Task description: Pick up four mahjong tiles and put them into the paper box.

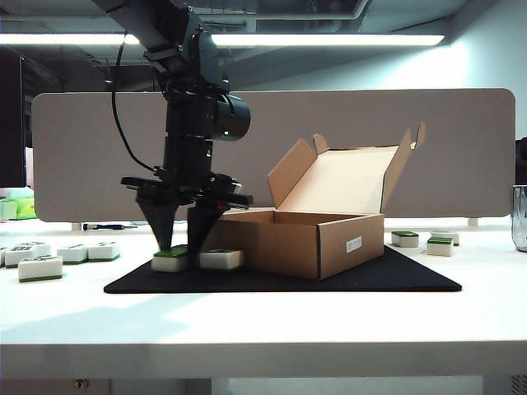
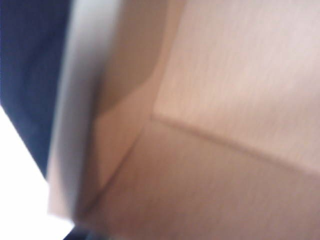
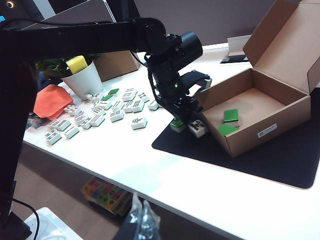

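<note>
From my station the nearest thing is the bare white surface [image 1: 263, 329], then the black mat [image 1: 395, 276], thin and matte, lying on it. On the mat's left part the left pincer [image 1: 183, 245] points straight down, its dark tapered fingers [image 1: 161, 224] standing on either side of a mahjong tile [image 1: 170, 261] with its green layer up; I cannot tell whether they have pressed onto it. A second tile [image 1: 221, 259] lies just beside, between that one and the paper box [image 1: 317, 239]. The box is brown corrugated cardboard, shallow, its hinged lid [image 1: 346, 177] standing open and pale inside, with a small white label [image 1: 354, 243] on its side, the print too small for me to read. The right wrist view shows two tiles [image 3: 229, 121] green side up already in the box. The left wrist view is blurred and filled with cardboard wall and a strip of mat. The right pincer stands shut and empty. Off the mat, loose tiles [image 3: 95, 117] are scattered on the surface, their markings unreadable, and beyond them stand a white pot [image 3: 83, 80] and an orange cloth [image 3: 52, 100]. Three more tiles [image 1: 424, 241] lie to the right behind the box. A long grey panel [image 1: 461, 148] closes off the back.
</note>
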You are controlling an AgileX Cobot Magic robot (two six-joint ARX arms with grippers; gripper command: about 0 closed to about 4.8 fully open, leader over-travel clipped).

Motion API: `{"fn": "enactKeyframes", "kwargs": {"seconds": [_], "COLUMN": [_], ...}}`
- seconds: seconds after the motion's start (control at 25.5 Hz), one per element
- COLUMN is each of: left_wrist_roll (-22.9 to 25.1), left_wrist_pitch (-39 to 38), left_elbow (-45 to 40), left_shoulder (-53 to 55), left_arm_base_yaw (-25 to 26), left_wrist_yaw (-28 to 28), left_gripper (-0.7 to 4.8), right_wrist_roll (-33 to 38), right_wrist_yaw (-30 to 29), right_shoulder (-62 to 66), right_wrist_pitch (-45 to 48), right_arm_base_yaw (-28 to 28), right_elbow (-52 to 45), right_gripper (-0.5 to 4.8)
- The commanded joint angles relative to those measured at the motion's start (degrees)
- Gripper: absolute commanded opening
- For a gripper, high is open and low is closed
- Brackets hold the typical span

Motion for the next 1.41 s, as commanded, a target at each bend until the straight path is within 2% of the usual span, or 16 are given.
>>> {"fn": "enactKeyframes", "kwargs": {"seconds": [0.04, 0.16, 0.28, 0.55, 0.75, 0.98, 1.41], "left_wrist_roll": [-0.22, -0.26, -0.24, 0.87, 1.31, 1.31, 1.33], "left_wrist_pitch": [-6.69, -8.76, -3.93, 4.61, 7.50, 7.80, 9.29], "left_elbow": [4.13, 10.14, 14.29, 14.05, 14.01, 13.94, 13.94], "left_shoulder": [-0.39, -0.92, -0.94, 1.64, 3.58, 6.10, 8.31], "left_arm_base_yaw": [0.00, -0.13, -0.46, -1.51, -1.84, -2.23, -2.21], "left_wrist_yaw": [-0.20, -0.09, 0.55, 1.53, 2.97, 5.33, 6.71], "left_gripper": [1.74, 1.74, 1.74, 1.74, 1.74, 1.74, 1.83], "right_wrist_roll": [-0.20, -0.20, -0.20, -0.20, -0.20, -0.17, -0.17], "right_wrist_yaw": [0.13, 0.13, 0.11, 0.13, 0.13, 2.71, 2.69], "right_shoulder": [-0.61, -0.61, -0.61, -0.61, -0.61, -0.61, -0.61], "right_wrist_pitch": [0.52, 0.52, 0.52, 0.52, 0.52, 0.50, 0.52], "right_arm_base_yaw": [-0.02, -0.02, -0.02, -0.02, -0.02, -0.02, -0.02], "right_elbow": [0.26, 0.26, 0.26, 0.26, 0.26, 0.26, 0.26], "right_gripper": [-0.01, -0.01, -0.01, -0.01, -0.01, -0.01, -0.01]}}
